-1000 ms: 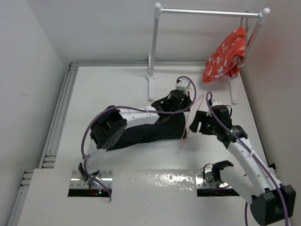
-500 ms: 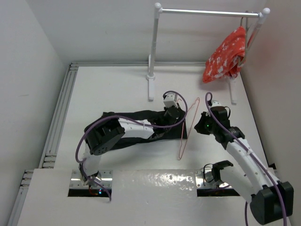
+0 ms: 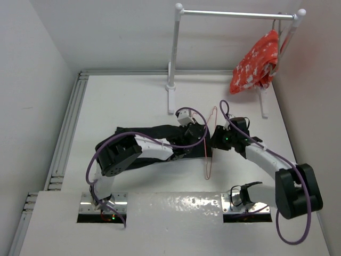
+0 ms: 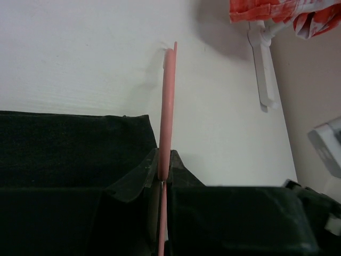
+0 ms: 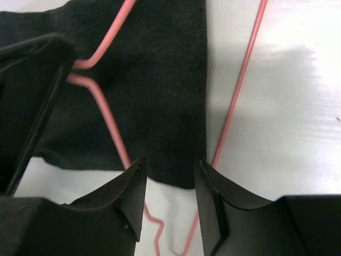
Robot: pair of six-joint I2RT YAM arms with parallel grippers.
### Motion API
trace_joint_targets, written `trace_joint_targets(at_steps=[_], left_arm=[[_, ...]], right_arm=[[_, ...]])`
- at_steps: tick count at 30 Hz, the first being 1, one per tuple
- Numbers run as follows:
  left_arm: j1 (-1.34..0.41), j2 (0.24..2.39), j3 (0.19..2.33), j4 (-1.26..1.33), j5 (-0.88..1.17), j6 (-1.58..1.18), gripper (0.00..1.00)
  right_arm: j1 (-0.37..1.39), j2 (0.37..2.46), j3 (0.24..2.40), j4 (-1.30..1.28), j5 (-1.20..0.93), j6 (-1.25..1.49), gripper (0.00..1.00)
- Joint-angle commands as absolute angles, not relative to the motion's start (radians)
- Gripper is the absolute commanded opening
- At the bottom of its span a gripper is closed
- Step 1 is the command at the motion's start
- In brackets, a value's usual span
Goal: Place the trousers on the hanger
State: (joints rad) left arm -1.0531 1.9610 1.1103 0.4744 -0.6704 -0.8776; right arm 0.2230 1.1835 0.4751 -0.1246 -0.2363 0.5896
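The black trousers (image 3: 137,131) lie flat across the middle of the table, partly under my left arm. The pink wire hanger (image 3: 209,160) stands on edge at their right end. My left gripper (image 3: 201,137) is shut on the hanger; in the left wrist view the wire (image 4: 168,96) runs straight up between the closed fingers (image 4: 164,160), with the trousers (image 4: 69,144) to the left. My right gripper (image 3: 217,140) is open and empty just right of the hanger. In the right wrist view (image 5: 169,161) its jaws frame the trousers' end (image 5: 160,80), with hanger wire (image 5: 242,88) on both sides.
A white rail stand (image 3: 176,53) rises at the back of the table, with a red-and-white patterned cloth (image 3: 256,64) hanging at its right end. Its right foot (image 4: 264,64) shows in the left wrist view. A slotted rail (image 3: 66,133) runs along the table's left edge.
My left gripper has pulled the hanger left and toward the near edge. The trousers have settled flatter. My right gripper has moved left, up to the trousers' right end.
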Motion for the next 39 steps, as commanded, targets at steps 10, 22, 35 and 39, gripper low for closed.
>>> trace_joint_targets(at_steps=[10,22,35,39], left_arm=[[-1.055,1.977,1.101,0.526,-0.678,-0.87,0.0],[-1.052,1.982,1.085,0.517,-0.686,-0.867,0.0],[-1.028,1.887,0.959,0.511,-0.759,-0.805,0.0],[-1.0,1.809,0.879,0.529,-0.79,-0.766,0.0]], right_arm=[[0.206,1.462,0.561,0.077,-0.248,0.612,0.37],[0.206,1.542,0.548,0.12,-0.235,0.626,0.39],[0.189,1.267,0.471,0.074,-0.103,0.686,0.0],[0.164,1.128,0.423,0.054,-0.062,0.69,0.0]])
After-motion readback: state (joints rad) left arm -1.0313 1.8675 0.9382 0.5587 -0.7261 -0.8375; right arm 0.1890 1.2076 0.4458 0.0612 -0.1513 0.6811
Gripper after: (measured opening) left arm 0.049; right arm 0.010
